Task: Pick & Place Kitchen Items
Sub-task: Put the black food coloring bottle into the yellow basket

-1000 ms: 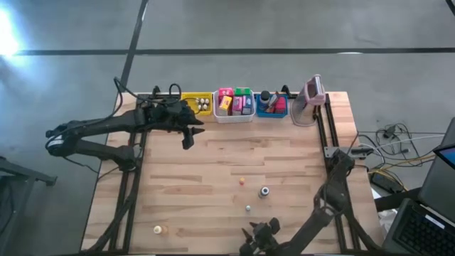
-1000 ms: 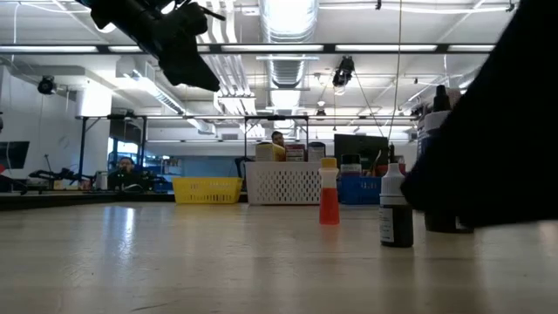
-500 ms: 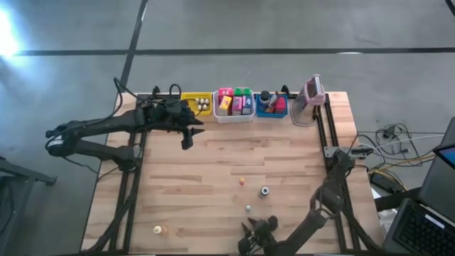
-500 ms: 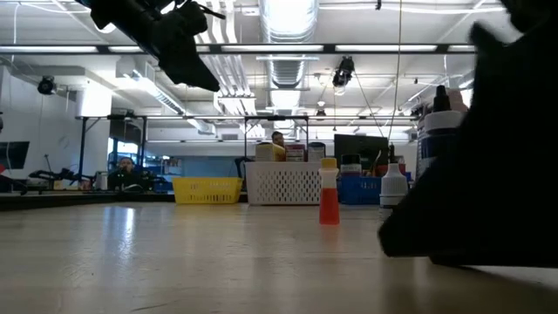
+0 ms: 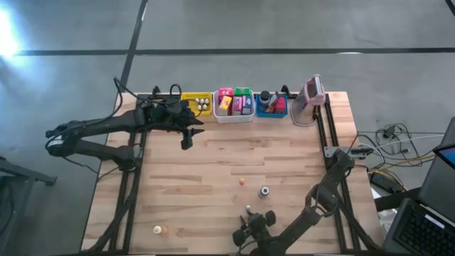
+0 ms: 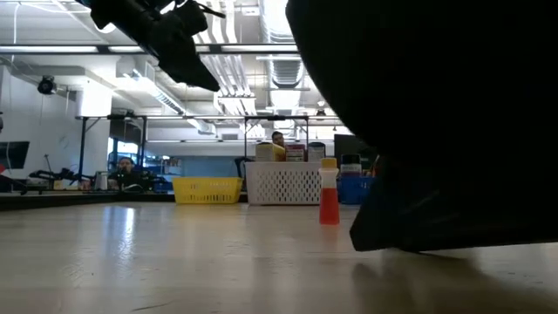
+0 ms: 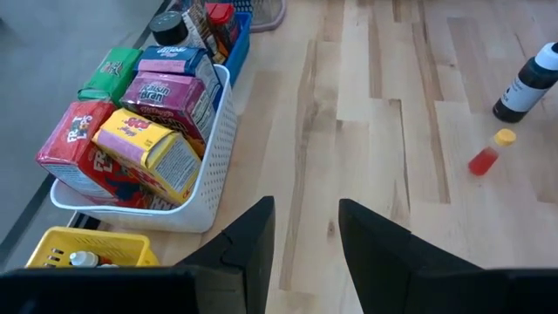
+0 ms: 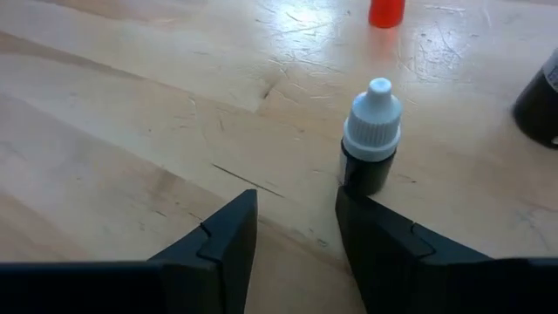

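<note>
dark bottle [image 8: 542,105] cut off

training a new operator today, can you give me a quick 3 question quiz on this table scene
1. True or false: the left tool hangs above the table near the yellow bin.
2. Which bin holds the colourful packets? A yellow, B white, C blue.
3. Fill in: the right tool has its open fingers just short of a small dark bottle with a ____ cap.

Key: 1 true; 2 B, the white bin; 3 white.
</note>
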{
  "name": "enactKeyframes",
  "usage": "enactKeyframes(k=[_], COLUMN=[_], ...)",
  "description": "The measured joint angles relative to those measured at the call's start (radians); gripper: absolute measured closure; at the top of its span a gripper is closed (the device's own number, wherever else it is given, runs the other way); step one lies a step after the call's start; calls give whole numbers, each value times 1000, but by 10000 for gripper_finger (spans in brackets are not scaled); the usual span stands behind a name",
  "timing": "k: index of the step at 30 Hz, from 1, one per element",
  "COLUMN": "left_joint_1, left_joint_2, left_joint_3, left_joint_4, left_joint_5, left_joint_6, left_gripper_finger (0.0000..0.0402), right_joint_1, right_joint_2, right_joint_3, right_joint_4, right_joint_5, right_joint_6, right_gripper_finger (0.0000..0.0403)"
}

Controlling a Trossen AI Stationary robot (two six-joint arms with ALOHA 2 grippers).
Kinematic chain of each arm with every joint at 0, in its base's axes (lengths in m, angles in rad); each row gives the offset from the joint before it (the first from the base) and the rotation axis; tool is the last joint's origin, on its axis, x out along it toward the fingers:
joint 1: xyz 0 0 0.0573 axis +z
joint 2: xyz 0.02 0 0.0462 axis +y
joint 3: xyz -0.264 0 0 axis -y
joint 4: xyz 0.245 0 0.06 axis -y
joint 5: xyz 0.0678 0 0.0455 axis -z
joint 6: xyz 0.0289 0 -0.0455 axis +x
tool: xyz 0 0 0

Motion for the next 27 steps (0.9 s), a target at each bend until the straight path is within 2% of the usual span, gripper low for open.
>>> enactKeyframes(k=[7,27], left_joint_1=[0,0], left_joint_2=[0,0], left_joint_3=[0,0], left_joint_4=[0,-1], left_joint_5=[0,0], left_joint_6=[1,0], left_gripper_finger=[266,266], right_joint_1=[3,-35], right_joint_2=[1,0], right_joint_3=[28,25], right_joint_4=[-115,-114], right_joint_5=[-74,-59], right_joint_6=[28,22], right_gripper_finger=[247,201])
